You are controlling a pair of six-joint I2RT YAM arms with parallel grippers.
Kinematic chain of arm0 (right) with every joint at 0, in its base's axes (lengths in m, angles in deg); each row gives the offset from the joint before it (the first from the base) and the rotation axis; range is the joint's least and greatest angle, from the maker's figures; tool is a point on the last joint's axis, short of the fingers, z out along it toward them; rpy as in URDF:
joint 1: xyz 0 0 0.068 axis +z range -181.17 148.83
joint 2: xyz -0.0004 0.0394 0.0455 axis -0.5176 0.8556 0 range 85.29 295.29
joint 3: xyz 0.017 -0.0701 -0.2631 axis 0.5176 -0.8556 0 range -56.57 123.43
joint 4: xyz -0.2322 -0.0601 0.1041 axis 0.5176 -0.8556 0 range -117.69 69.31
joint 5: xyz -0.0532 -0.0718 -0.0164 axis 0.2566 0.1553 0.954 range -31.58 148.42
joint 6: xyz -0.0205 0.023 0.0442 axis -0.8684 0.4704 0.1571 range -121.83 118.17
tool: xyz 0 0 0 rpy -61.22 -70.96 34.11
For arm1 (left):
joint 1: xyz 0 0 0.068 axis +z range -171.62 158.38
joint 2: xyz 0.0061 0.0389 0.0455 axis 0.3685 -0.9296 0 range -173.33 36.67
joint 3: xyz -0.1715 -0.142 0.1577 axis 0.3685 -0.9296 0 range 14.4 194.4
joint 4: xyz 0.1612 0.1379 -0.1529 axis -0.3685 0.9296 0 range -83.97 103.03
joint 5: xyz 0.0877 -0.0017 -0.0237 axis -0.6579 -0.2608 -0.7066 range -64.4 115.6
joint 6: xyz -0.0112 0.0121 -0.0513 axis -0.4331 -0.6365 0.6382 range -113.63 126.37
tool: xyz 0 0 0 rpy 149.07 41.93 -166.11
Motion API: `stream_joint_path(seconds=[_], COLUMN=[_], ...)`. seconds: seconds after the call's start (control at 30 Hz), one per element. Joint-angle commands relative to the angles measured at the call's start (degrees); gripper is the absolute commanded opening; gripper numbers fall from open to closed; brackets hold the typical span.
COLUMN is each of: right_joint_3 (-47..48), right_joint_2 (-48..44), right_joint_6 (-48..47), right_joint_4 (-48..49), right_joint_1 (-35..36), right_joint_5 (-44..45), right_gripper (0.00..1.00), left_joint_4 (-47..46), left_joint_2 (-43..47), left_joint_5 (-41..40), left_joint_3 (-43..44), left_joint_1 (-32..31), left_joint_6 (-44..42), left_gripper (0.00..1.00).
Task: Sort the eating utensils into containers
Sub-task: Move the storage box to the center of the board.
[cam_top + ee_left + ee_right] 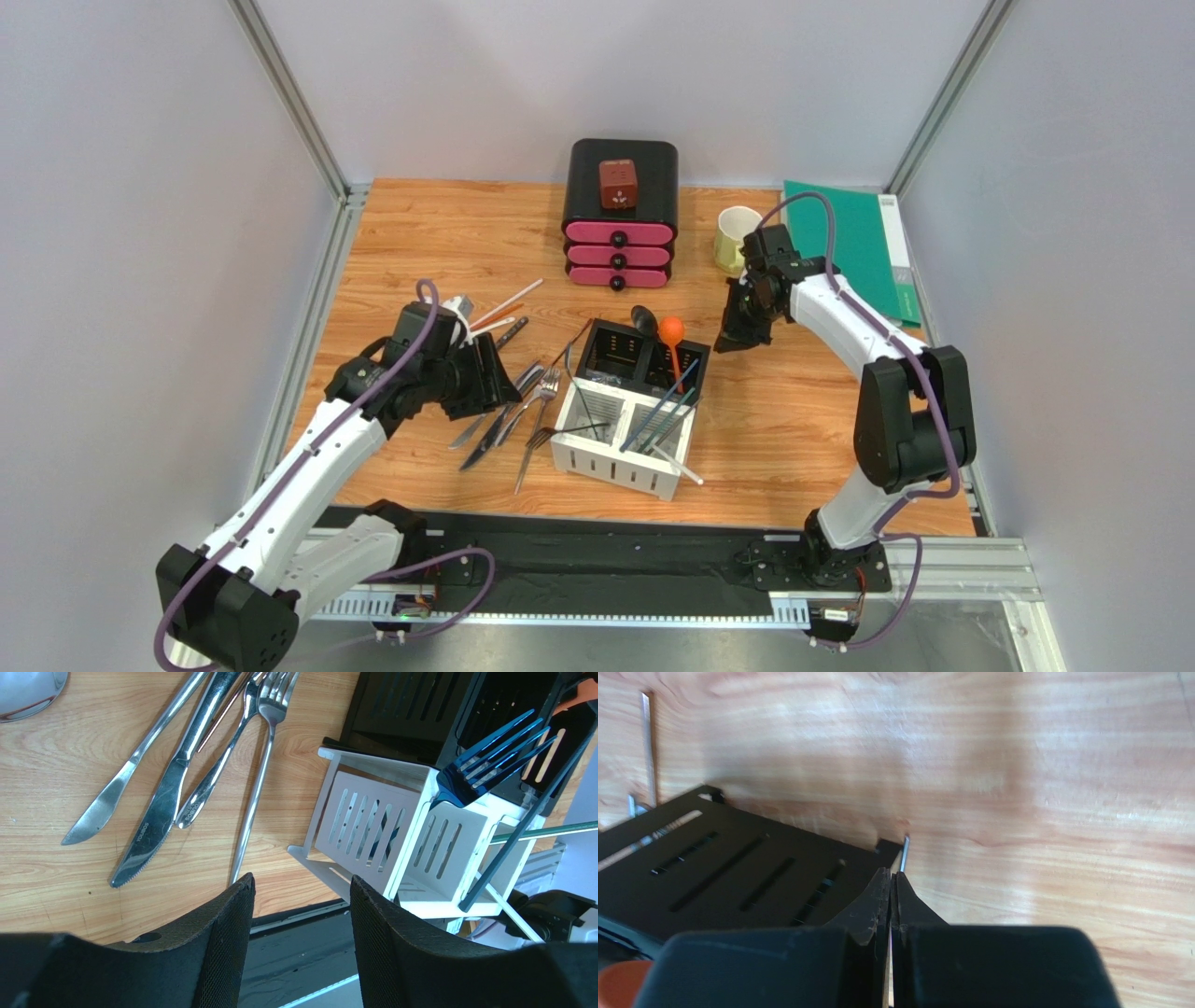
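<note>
The four-compartment caddy [631, 409] stands mid-table, white slotted compartments [375, 822] near me, black ones [421, 707] behind. An orange spoon [673, 333] and a black spoon [643, 319] stand in the black side, and a blue fork [484, 763] leans in a white one. Silver knives [158, 805], a spoon [203, 791] and a fork [263, 763] lie on the wood left of the caddy. My left gripper [494, 378] [302, 882] hovers open over them, empty. My right gripper [735, 340] [892, 876] is shut, low beside the caddy's right rear corner; a thin silver sliver [904, 852] shows just past its tips.
A black-and-pink drawer box [622, 210] stands at the back, a pale green mug [734, 238] and a green mat [856, 252] to its right. Thin sticks [512, 297] lie behind my left gripper. A black rail [295, 959] runs along the table's near edge.
</note>
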Motion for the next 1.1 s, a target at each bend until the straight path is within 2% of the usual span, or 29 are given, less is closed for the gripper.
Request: stream_joint_path(seconds=[0.0,0.1,0.27,0.37,0.7,1.07], right_joint_3=[-3.6,-5.0,-5.1,-4.8,4.7,15.9], right_joint_2=[-4.9,-5.9,-7.2,-5.9,2.2,11.1], right_joint_6=[-1.4,-0.2,1.3,2.7,1.9,4.4], right_joint_4=[-1.5,-2.2,-2.0,-0.6,0.1,1.1], right_joint_1=[0.8,2.8,8.9,9.1,9.1,9.1], right_joint_5=[-1.8,-4.2,-2.3,-2.0,1.0,-1.7], right_gripper=[0.00,0.00,0.00,0.00,0.00,0.00], left_joint_4=[-0.3,-0.8,-1.4,-1.4,0.2,0.8], left_joint_2=[-1.1,-1.7,-1.9,-1.6,1.1,2.7], left_joint_5=[-0.8,-0.5,0.0,0.0,-0.3,-0.5], left_joint_3=[1.8,1.7,1.4,1.0,-0.1,-1.8], left_joint_1=[-0.2,-0.2,-0.2,-0.2,-0.2,-0.2], left_joint_6=[-1.0,-1.3,-1.3,-1.4,-1.2,-0.2], left_gripper=[0.59,0.59,0.59,0.59,0.59,0.59])
